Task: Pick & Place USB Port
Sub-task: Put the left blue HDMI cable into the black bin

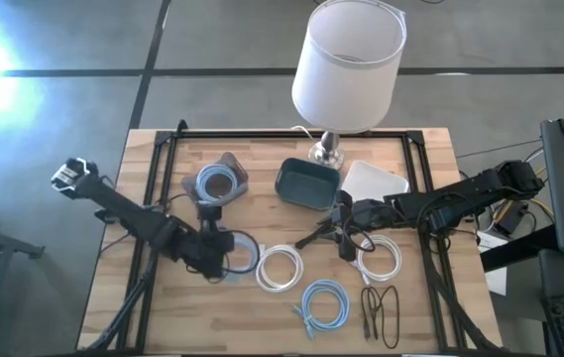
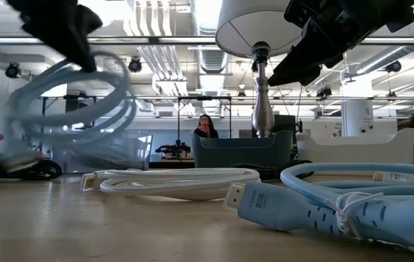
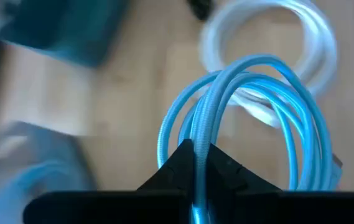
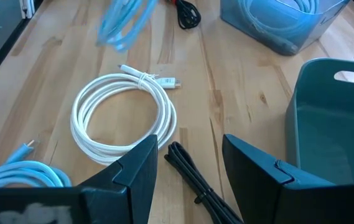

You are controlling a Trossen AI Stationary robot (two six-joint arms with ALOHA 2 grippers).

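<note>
The left gripper [image 3: 195, 165] is pinching a coiled light-blue cable [image 3: 251, 118] tight between its fingers, the loop hanging clear of the wooden table [image 1: 163, 307]. The right gripper [image 4: 189, 168] is waiting with fingers partly open, a white cable coil [image 4: 124, 115] just ahead of it.

table [image 1: 163, 307]: wooden | on it: lamp [image 1: 327, 149], teal bin [image 1: 306, 184], white cable coils [image 1: 280, 268]

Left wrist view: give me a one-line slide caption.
Left gripper shut on a coiled light blue cable, lifted above the wooden table.
</note>
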